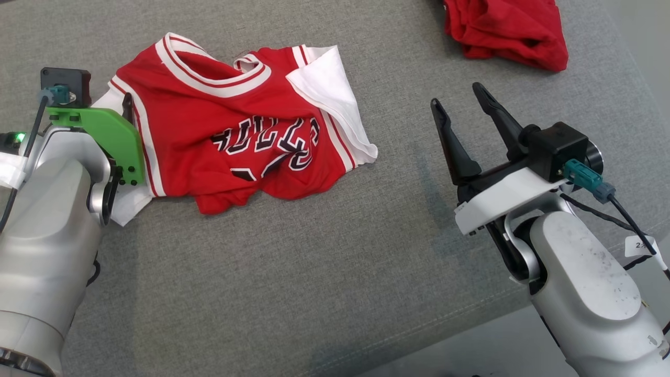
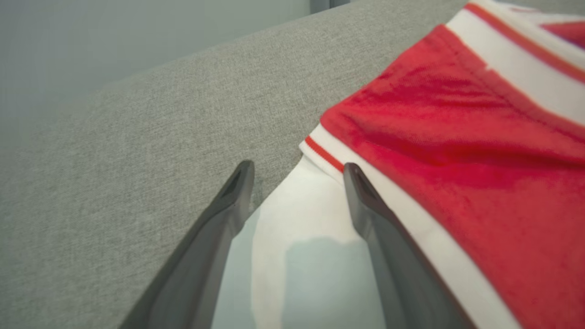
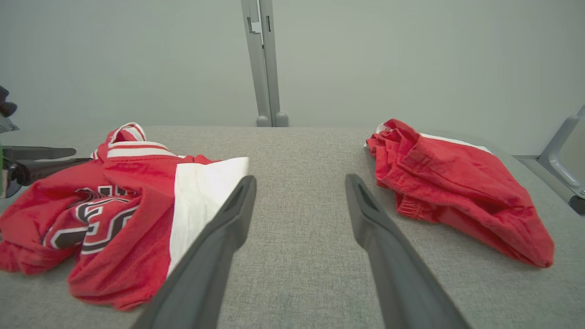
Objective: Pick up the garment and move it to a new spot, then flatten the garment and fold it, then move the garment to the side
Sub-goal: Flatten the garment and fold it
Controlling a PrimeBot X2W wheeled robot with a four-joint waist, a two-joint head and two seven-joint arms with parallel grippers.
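**Poised for the First Lift**

Found the red mesh basketball jersey with white trim and black lettering (image 1: pixel 235 136) crumpled on the left half of the grey fabric-covered tabletop (image 1: pixel 314 272), short of the far edge. Judged the pick-up, the first step, to be in hand. Saw the left pincer (image 2: pixel 297 169) with fingers apart, straddling the white panel at the jersey's left edge, clamped on nothing. Saw the right pincer (image 1: pixel 456 95) likewise spread, over bare tabletop well right of the jersey. Called next for closing the left fingers on that white cloth, and probably bringing the right across to the nearer white flap. Read the neckline as pointing to the far edge, hem bunched toward the near edge. Judged the heap's long axis as left to right. Noted a second crumpled red garment (image 1: pixel 507 31) at the far right corner, well apart.
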